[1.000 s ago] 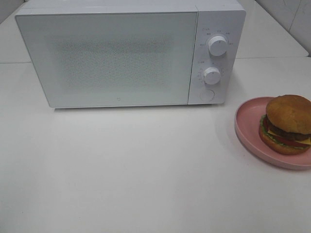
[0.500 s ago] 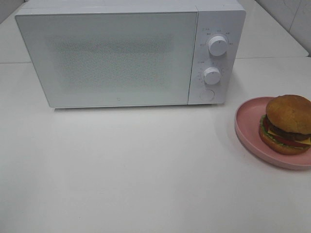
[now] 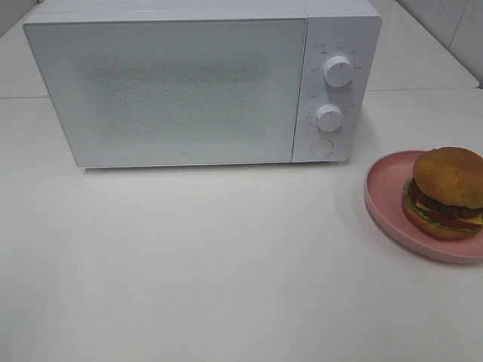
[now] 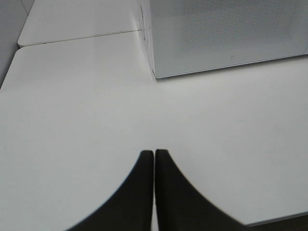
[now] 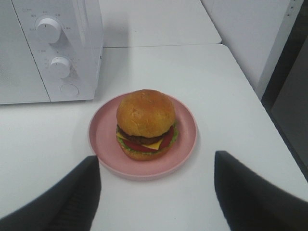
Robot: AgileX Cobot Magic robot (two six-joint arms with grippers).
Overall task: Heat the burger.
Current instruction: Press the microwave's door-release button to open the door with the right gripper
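White table point(image 3: 226, 264); microwave point(image 3: 166, 90) at back; pink plate point(image 3: 381, 185) at right.

Overall light: bright, even, diffuse; source not visible.
Worktop point(image 3: 226, 256): white, nearly washed out, little texture; greys slightly far from the microwave point(image 3: 166, 90).
Microwave door: grainy speckle, no hard glare; thin soft shadow under the front edge.
High view: a bit soft; print by the knobs point(image 3: 339, 70) unreadable.
Burger point(image 5: 146, 122): in focus in the right wrist view, colours clear, faint sheen on the bun.
Plate point(image 5: 103, 139): soft shadow on the rim side away from the microwave.
Left fingers point(image 4: 134, 192): black, edges blurred, no detail.
Right fingers point(image 5: 72, 197): dark, out of focus.
Right wrist view: dark past the worktop edge far from the microwave.
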